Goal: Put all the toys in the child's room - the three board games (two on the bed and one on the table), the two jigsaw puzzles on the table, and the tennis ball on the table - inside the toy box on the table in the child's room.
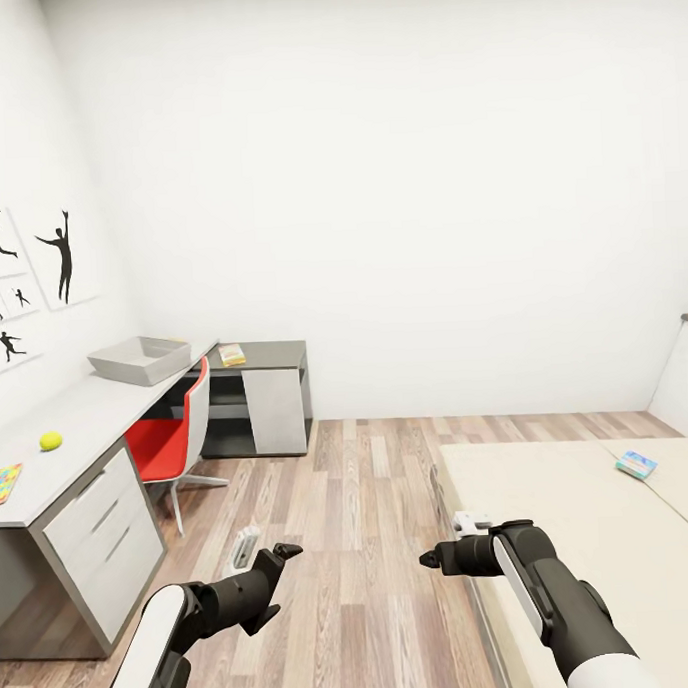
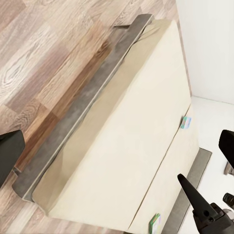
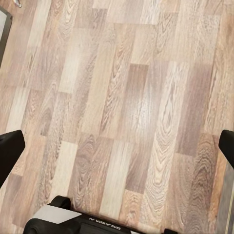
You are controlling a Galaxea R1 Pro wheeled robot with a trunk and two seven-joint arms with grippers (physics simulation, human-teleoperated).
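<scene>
Wood-plank floor (image 1: 373,543) spreads below both arms. Nearest, the left gripper (image 1: 278,559) and right gripper (image 1: 433,558) hover over it, fingers spread wide and holding nothing; the right wrist view catches faint "GALAXEA" lettering on the robot. Beside the right arm lies the bed (image 1: 572,514), with a blue board game (image 1: 637,463) near its far edge. On the grey tabletop (image 1: 87,420) sit a jigsaw puzzle (image 1: 2,483), the tennis ball (image 1: 51,440), farther off the toy box (image 1: 139,359), and another small box (image 1: 231,355), its print too small to read.
</scene>
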